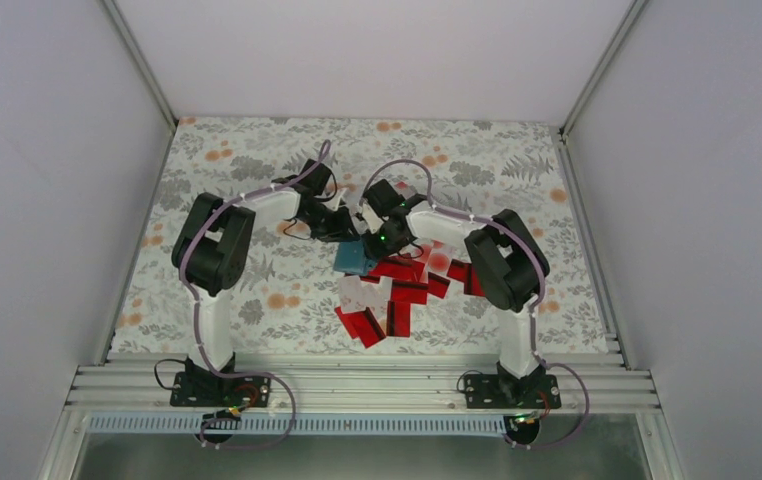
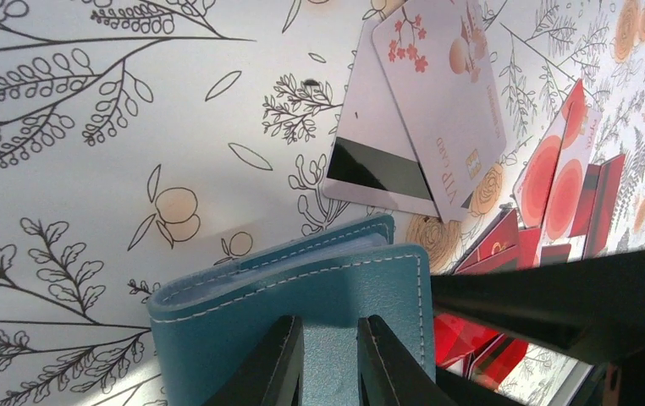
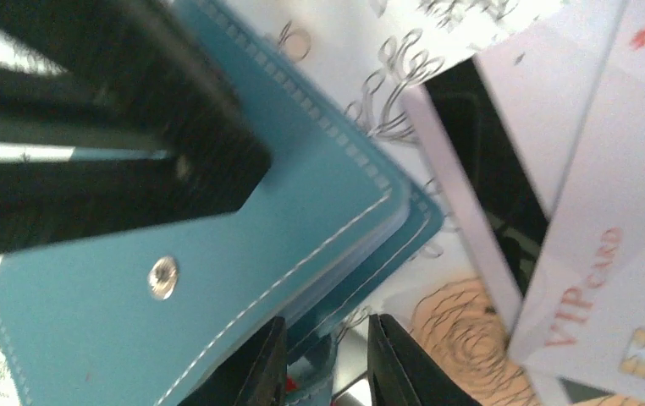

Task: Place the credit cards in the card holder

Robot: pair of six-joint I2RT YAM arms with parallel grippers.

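Observation:
The teal card holder (image 1: 354, 258) lies mid-table between both grippers. In the left wrist view its stitched cover (image 2: 302, 279) sits slightly raised. My left gripper (image 2: 329, 321) rests its tips on that cover, jaws a narrow gap apart; in the top view it (image 1: 342, 235) is just behind the holder. My right gripper (image 3: 326, 321) is narrowly open at the holder's (image 3: 260, 228) open edge, with the lower flap between the fingers; it also shows from above (image 1: 385, 240). Red credit cards (image 1: 402, 290) lie scattered in front of the holder. Pale cards (image 2: 438, 110) lie beside it.
The flowered table cloth (image 1: 257, 170) covers the table. White walls stand on three sides, with a metal rail (image 1: 357, 385) at the near edge. A pale VIP card (image 3: 607, 254) lies right of the holder. The right arm's black finger (image 2: 556, 304) crosses the left wrist view.

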